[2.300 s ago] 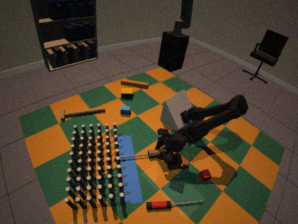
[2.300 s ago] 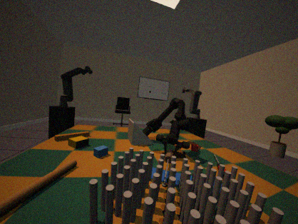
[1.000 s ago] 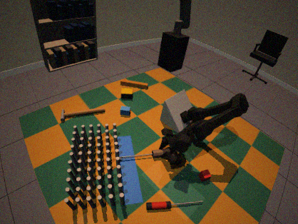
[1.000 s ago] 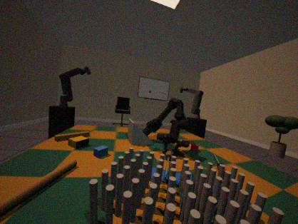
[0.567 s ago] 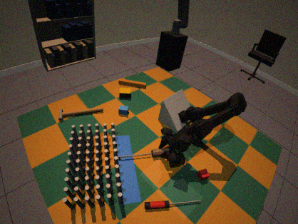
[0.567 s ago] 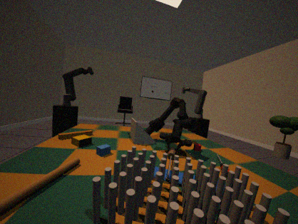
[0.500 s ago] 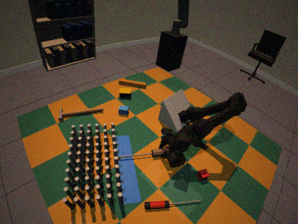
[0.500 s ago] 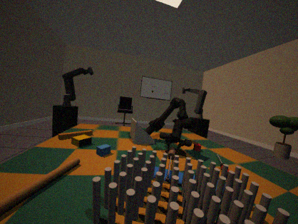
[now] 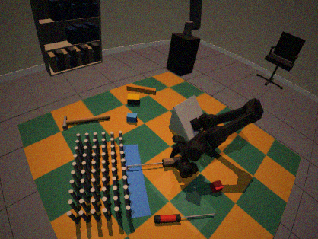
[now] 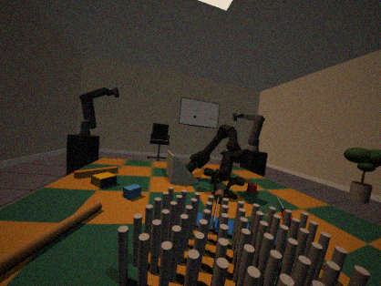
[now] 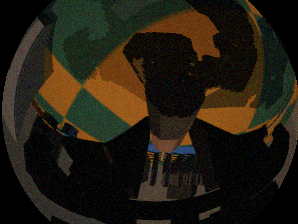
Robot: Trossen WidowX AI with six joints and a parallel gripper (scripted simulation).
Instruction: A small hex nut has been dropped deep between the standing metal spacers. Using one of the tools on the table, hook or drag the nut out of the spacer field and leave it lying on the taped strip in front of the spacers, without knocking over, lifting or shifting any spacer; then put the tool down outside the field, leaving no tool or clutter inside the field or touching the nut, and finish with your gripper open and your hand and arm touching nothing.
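- The gripper (image 9: 176, 161) is clamped on the tan handle of a thin metal pick (image 9: 146, 164); the fingers stand partly apart because the handle fills the gap between them.
- Ahead of the fingers the rod runs low and level over the blue taped strip (image 9: 138, 186), its tip at the strip's far edge, right by the first row of spacers (image 9: 100, 169).
- The hex nut cannot be made out in any view; by the task it lies deep among the posts, beyond the rod's tip.
- Judged from its size, the nut should be light, hard and prone to slide or roll, so a slow drag along a lane between posts seems safer than a flick.
- The rod looks stiff and slender; held far back at the handle, small wrist turns would likely swing the tip widely toward the posts.
- The spacers stand free and close-set, so a sideways brush could probably tip one.
- Behind and beside the fingers lie a red-handled screwdriver (image 9: 167, 218) and a red cube (image 9: 217, 186), both well apart from the field.
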